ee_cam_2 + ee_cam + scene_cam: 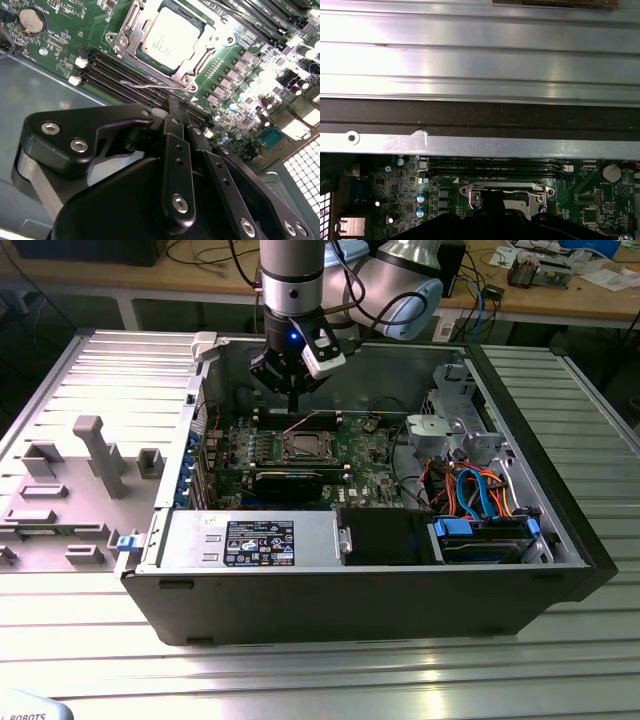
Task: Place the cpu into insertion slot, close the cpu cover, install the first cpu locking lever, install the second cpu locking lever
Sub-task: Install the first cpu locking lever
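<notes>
Silver-grey metal marks the cpu (303,447) in the exterior view, seated on the green board inside the open case, the claw (293,400) hovering just above. In the second wrist view the cpu (167,37) lies under the cpu cover (197,60); claw fingers (176,112) together, empty. Thin springy wire lever (150,86) beside the frame likely needs hooking near its end. The first wrist view shows the cover's edge.

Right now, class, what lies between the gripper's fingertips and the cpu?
In the second wrist view, between the gripper and the cpu lie a thin wire locking lever and the cover's near edge.
</notes>
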`<state>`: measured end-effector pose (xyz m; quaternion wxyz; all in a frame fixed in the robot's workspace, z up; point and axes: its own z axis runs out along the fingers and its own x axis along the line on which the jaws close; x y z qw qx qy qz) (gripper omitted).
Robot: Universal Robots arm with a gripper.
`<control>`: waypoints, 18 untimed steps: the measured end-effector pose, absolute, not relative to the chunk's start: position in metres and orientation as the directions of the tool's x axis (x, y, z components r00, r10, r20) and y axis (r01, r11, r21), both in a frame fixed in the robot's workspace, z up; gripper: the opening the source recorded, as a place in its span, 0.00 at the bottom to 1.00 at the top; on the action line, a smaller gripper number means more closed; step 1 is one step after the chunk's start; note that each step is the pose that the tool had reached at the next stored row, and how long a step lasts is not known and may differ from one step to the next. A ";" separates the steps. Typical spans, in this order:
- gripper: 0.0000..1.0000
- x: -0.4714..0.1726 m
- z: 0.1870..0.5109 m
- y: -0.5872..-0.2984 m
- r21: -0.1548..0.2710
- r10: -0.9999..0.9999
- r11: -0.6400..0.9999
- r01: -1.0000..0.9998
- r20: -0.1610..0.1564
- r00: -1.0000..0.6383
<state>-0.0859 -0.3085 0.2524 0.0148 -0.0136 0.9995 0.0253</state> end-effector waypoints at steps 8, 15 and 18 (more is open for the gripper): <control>0.11 -0.071 0.245 -0.308 0.054 -0.033 0.998 -0.035 -0.030 -0.999; 0.11 -0.068 0.239 -0.306 0.054 -0.094 0.994 -0.096 -0.030 -0.995; 0.11 -0.066 0.237 -0.306 0.054 -0.091 0.994 -0.092 -0.030 -0.995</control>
